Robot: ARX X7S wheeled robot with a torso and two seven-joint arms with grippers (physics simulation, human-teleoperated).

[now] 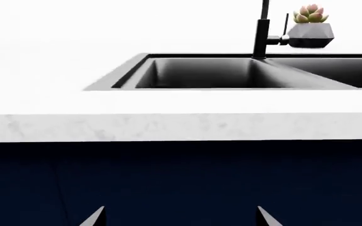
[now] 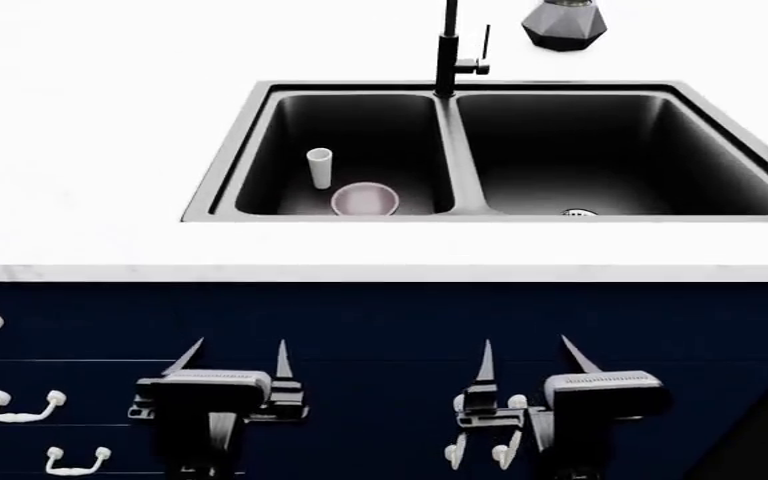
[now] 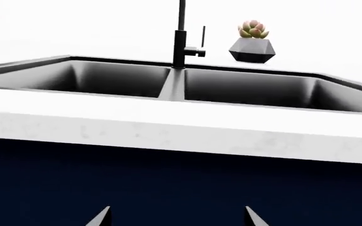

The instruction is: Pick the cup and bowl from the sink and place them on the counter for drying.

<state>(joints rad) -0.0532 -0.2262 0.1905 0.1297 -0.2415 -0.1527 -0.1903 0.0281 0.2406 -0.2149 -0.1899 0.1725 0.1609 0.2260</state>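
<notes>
A: Where do the cup (image 2: 319, 167) and bowl (image 2: 364, 201) sit?

B: Both lie in the left basin of the black sink (image 2: 478, 95), up and beyond the left gripper (image 2: 233, 362), which hangs low before the navy cabinet fronts (image 2: 384, 320). The cup is small, plain white, upright, taller than wide. The bowl is pale pink-mauve, shallow, far wider than the cup, and lies just beside it on the nearer side. Whether they touch I cannot tell.

A: And the grippers?

B: The left gripper's fingers stand spread with nothing between them. The right gripper (image 2: 524, 358) is likewise parted and empty, under the right basin, well apart from both dishes.

A: What is hard to see?

B: From both wrist views the cup and bowl are hidden behind the edge of the white counter (image 2: 77, 150); only the basin walls show. The faucet (image 2: 450, 55) is cut off at the top in every view. The dark planter (image 2: 564, 24) beyond the sink is cropped in the head view; its succulent (image 3: 253, 29) shows only from the wrists. Of the drain strainer (image 2: 579, 212) just part shows.
</notes>
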